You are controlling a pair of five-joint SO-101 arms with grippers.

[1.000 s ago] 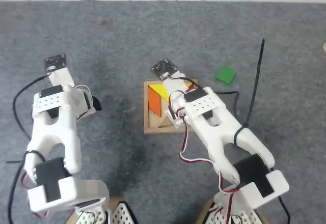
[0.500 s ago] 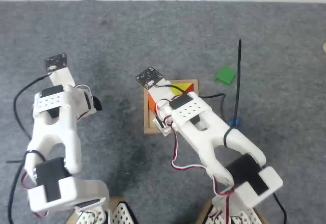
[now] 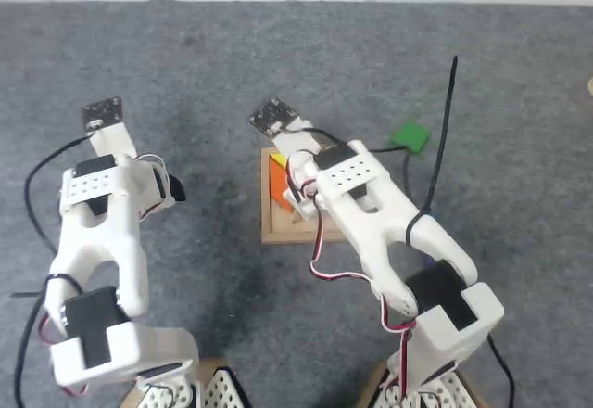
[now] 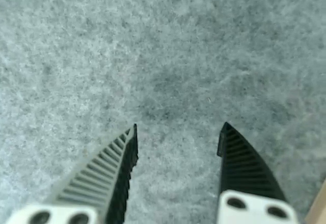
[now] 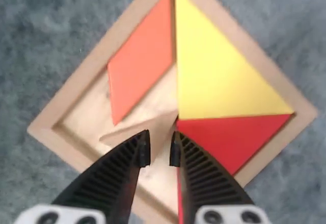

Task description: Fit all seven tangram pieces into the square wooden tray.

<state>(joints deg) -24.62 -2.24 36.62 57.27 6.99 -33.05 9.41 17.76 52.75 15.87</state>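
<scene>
Right hand [image 5: 159, 140] hung low over the tray [image 5: 41, 128], which sat mid-table. Fingers nearly closed, a thin gap between them. They seemed to pinch a pale triangle [image 5: 137, 130] by one corner, and the piece looked tilted, not yet flat on the tray floor.

Seated in the tray: orange piece [image 5: 142, 61] along one wall, yellow triangle [image 5: 214, 76] edge to edge beside it, red triangle [image 5: 229, 137] against the yellow one. Bare floor lay on the near side, where the pale triangle hung.

Green piece [image 3: 410, 135] lay out on the table [image 4: 153, 40], just off the tray's far right corner.

Left hand [image 4: 178, 130] was wide open, holding nothing, over bare table well left of the tray.

Judgement: the step was seating the pale triangle. To do it well I would square one edge to the orange piece first, then lower until the whole face rested flat, and only then ease the fingers apart. Main risk: the fingertips dragging the orange or red piece out of line, or the corner riding up on a neighbour.
</scene>
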